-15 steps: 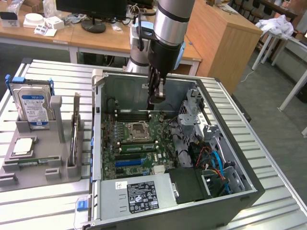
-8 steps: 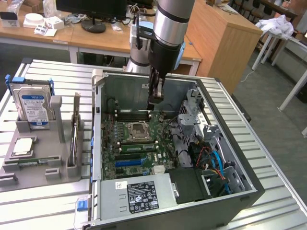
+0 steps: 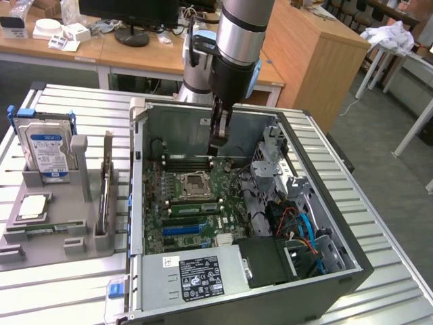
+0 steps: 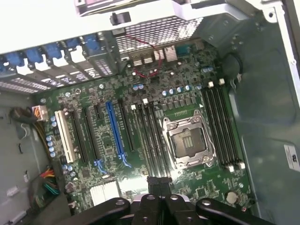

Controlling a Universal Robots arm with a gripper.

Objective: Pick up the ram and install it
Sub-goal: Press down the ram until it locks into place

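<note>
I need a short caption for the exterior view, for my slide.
Robot arm's shut claw hovering inside the open computer case, above the motherboard.

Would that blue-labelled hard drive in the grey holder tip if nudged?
Probably not: the hard drive stands on edge, but the grey holder brackets it. Its metal body looks stiff and likely heavy for its size.

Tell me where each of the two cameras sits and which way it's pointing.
Exterior view: off the arm, above and in front, angled down at the open computer case on a slatted table; the arm and its hand, shut, show over the motherboard.
Wrist view: on the wrist, looking down into the case; the hand shows at the picture's edge.
Shared: the motherboard, its empty processor socket, and the hand.
</note>
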